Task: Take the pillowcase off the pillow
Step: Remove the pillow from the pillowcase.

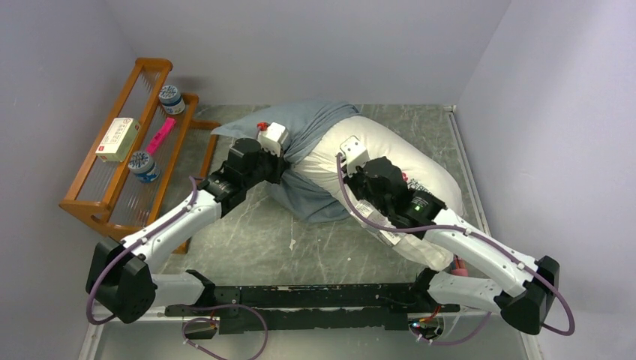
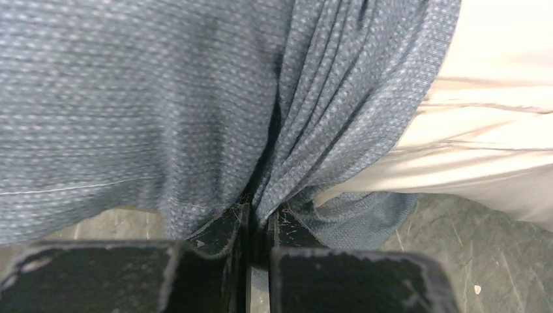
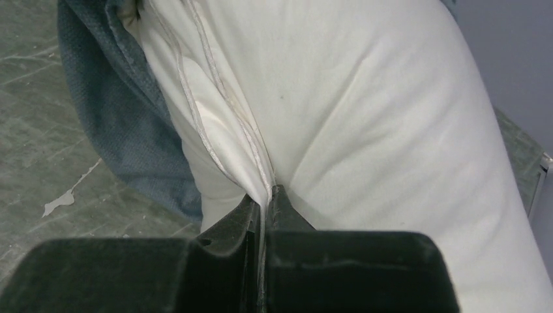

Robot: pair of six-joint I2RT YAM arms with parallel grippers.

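We see the pillowcase [image 1: 315, 127] bunched over the left end of the pillow [image 1: 382, 135], which lies slantwise across the far middle of the bench [image 1: 247, 232], its white right part bare. From above, both arms reach onto this bundle, the left onto the grey-blue cloth and the right onto the white pillow, but the wrists hide the fingertips there. The left wrist view fills that gap: the left end effector [image 2: 259, 218] is closed tight on a gathered bunch of grey-blue folds, with the pillow's white fabric just to the right of them. The right wrist view shows the right end effector [image 3: 267, 202] pinched shut on the pillow's piped seam, the pillowcase edge lying just to its left against the bench. Only the overhead view shows the wooden rack [image 1: 97, 202] off to the left.
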